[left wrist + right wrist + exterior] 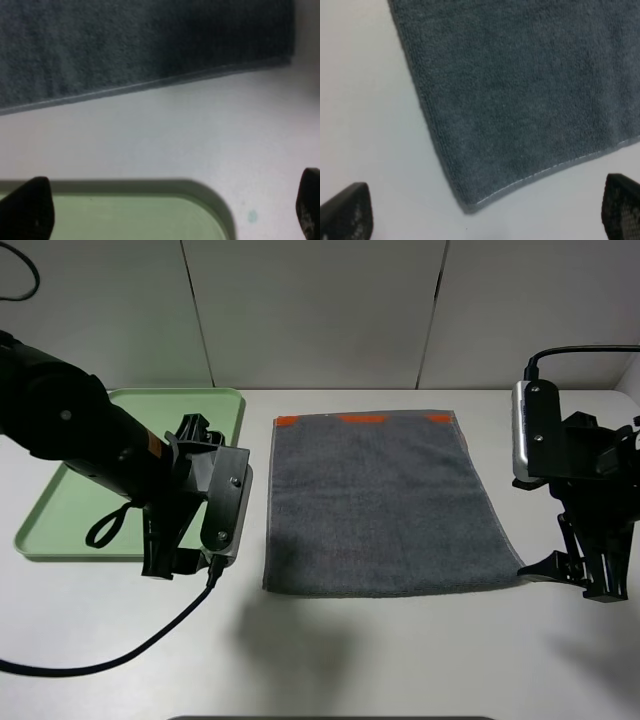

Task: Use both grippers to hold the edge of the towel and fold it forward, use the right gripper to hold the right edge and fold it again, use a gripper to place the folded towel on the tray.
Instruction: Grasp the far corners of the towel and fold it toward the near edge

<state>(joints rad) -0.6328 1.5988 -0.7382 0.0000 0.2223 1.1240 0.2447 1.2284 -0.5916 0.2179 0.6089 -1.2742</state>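
Lying flat, towel (380, 505) sits btwn L & R jaws; both spread apart.

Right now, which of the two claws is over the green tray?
The left gripper: the corner of the tray shows between its open jaws. The right gripper is far off, at the near corner of the towel.

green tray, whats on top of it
Nothing lies on the visible part of the flat light green plastic tray. The black left gripper hangs above its near right corner and hides that part from the high camera.
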